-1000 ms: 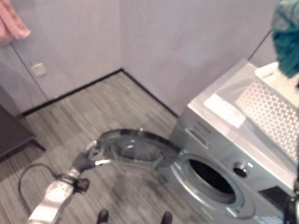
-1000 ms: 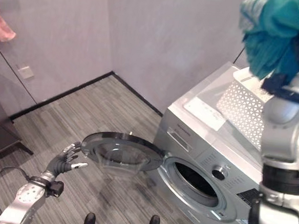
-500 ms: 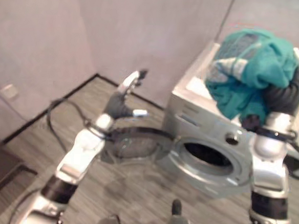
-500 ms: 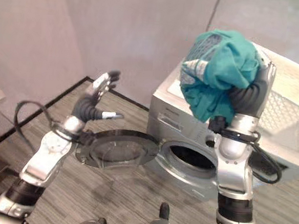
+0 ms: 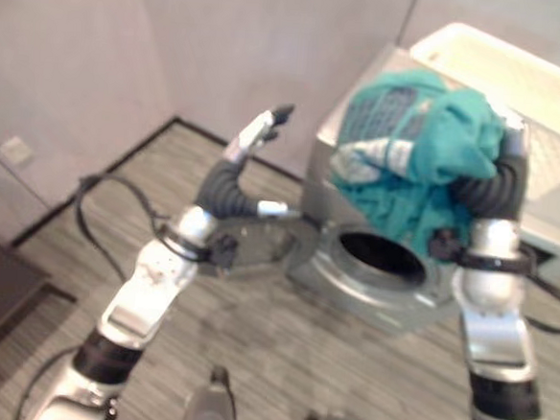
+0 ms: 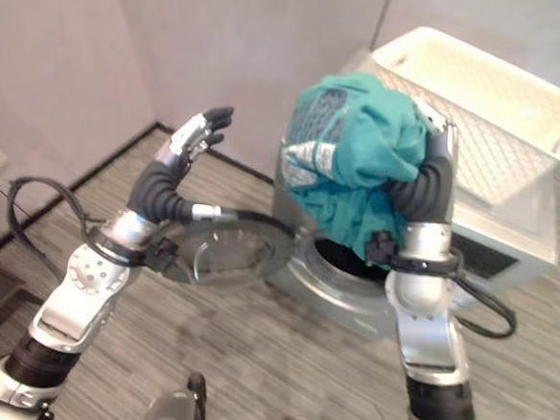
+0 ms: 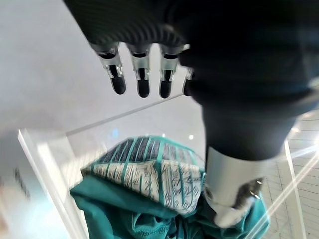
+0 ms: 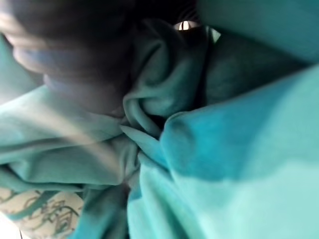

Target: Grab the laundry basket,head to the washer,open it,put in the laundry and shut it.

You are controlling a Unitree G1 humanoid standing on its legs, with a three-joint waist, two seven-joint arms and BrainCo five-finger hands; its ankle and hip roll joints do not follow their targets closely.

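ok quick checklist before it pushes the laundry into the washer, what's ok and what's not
1. Washer door swung open: ok.
2. Drum opening unobstructed: ok.
3. Teal laundry gripped by right hand: ok.
4. Laundry lined up with the opening: not ok, it hangs above it.
5. Left hand out of the path, open, raised beside the door: ok.
6. Basket steady on the washer top: cannot tell.

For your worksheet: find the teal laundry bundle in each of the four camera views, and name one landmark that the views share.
Left eye view: teal laundry bundle, upper right of centre, in the right hand.
Right eye view: centre top, above the washer's opening.
Left wrist view: low centre, beyond the straight fingers.
Right wrist view: across the picture.
Shared landmark: white printed patch on the teal laundry.
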